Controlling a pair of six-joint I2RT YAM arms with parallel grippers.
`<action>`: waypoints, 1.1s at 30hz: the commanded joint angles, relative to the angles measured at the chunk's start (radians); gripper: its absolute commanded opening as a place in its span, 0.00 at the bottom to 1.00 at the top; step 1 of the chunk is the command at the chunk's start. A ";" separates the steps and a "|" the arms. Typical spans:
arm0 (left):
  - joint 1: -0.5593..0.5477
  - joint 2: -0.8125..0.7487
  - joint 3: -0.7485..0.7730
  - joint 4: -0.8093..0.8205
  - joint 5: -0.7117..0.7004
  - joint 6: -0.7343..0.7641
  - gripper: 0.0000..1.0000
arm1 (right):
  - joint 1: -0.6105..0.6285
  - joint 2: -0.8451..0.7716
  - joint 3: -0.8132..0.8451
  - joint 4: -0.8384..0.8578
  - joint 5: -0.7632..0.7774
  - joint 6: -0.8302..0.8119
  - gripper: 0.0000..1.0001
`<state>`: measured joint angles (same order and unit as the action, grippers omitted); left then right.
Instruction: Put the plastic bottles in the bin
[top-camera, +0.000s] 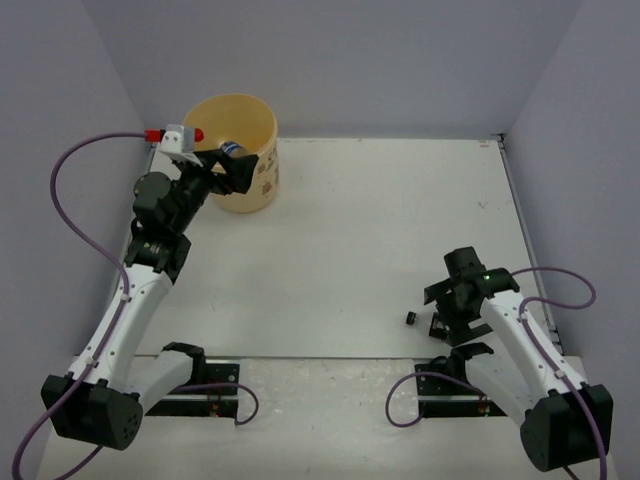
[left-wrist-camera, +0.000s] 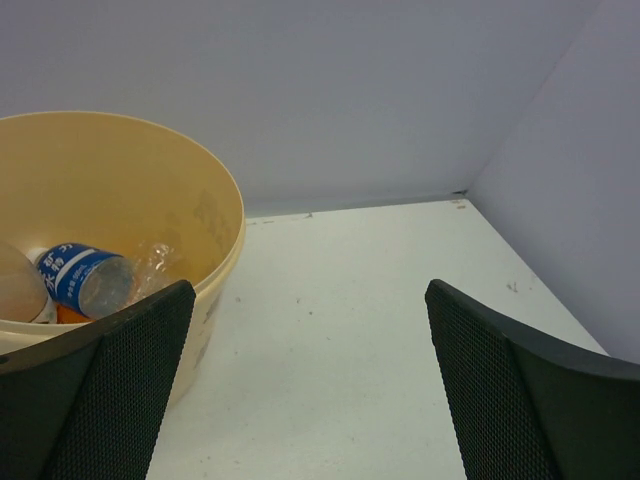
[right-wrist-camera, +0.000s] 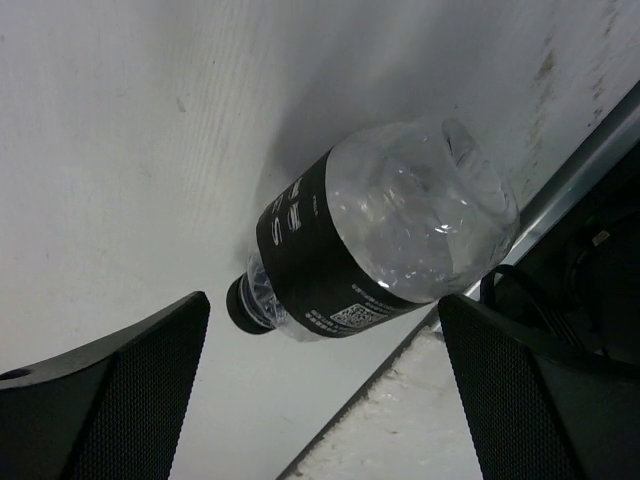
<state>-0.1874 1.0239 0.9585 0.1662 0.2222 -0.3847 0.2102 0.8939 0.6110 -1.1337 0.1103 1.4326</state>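
Soft, even light throughout, shadows faint; white highlights glint on the black-labelled bottle (right-wrist-camera: 372, 243)

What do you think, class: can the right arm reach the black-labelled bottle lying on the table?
Probably yes. The right gripper hangs open directly over the black-labelled bottle, straddling it, and nothing lies between them. It likely only needs to come down and close.

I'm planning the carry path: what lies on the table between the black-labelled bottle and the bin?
Nothing: the top view shows bare table all the way from the black-labelled bottle to the bin.
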 joint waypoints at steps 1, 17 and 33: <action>-0.001 -0.069 -0.065 0.069 0.014 -0.020 1.00 | -0.035 0.088 0.011 0.061 0.182 0.014 0.96; -0.001 -0.031 -0.037 -0.002 -0.009 -0.069 1.00 | -0.034 0.080 0.010 0.578 0.144 -0.526 0.24; -0.392 0.248 -0.018 0.212 0.473 -0.177 1.00 | 0.131 0.015 0.049 1.516 -0.420 -0.488 0.21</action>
<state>-0.5196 1.2373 0.8997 0.2644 0.5993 -0.5117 0.3286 0.8957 0.6677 -0.0154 -0.1018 0.8442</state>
